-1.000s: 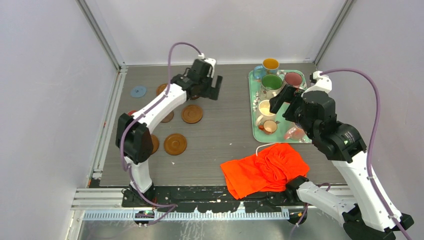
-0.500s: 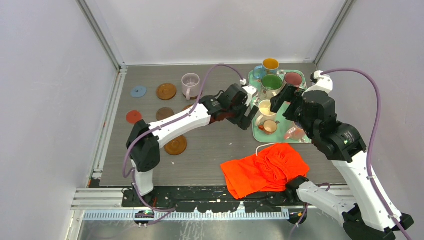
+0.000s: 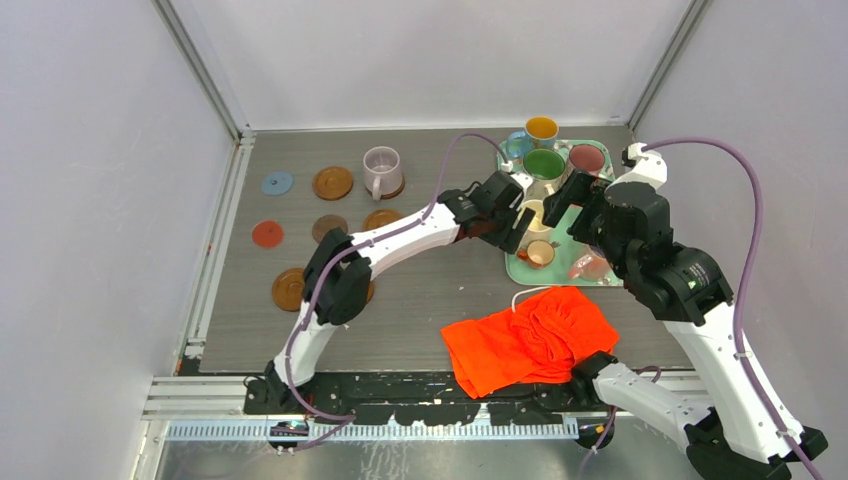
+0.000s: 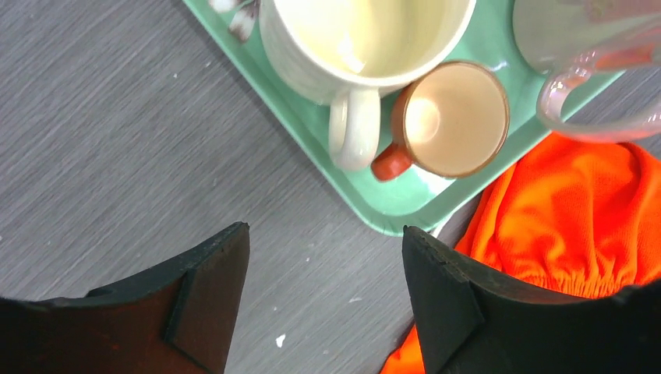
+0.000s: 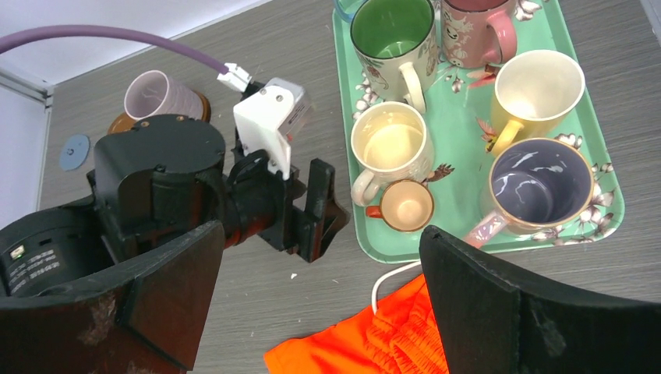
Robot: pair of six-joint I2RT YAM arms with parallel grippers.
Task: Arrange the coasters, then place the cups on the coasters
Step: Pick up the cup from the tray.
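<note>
Brown coasters [image 3: 333,183] lie at the left with a small blue one [image 3: 277,183] and a red one [image 3: 267,234]. A lilac cup [image 3: 382,170] stands on a brown coaster at the back. The other cups sit on the teal tray [image 5: 468,117]: green [image 5: 392,31], pink-maroon [image 5: 475,27], cream [image 4: 366,39], and a tiny orange cup [image 4: 452,117]. My left gripper [image 4: 326,304] hangs open and empty over bare table just short of the tray's near-left corner. My right gripper [image 5: 319,304] is open and empty, high above the tray's near side.
An orange cloth [image 3: 530,340] with a white cord lies in front of the tray, close under my left gripper's right finger. A yellow mug [image 5: 538,86] and a dark-inside mug [image 5: 538,187] fill the tray's right side. Walls stand behind and on both sides.
My left arm swung right from the back-left coasters, leaving the lilac cup standing on a coaster, and now reaches the tray. Its jaws have narrowed somewhat. The right arm has not moved.
</note>
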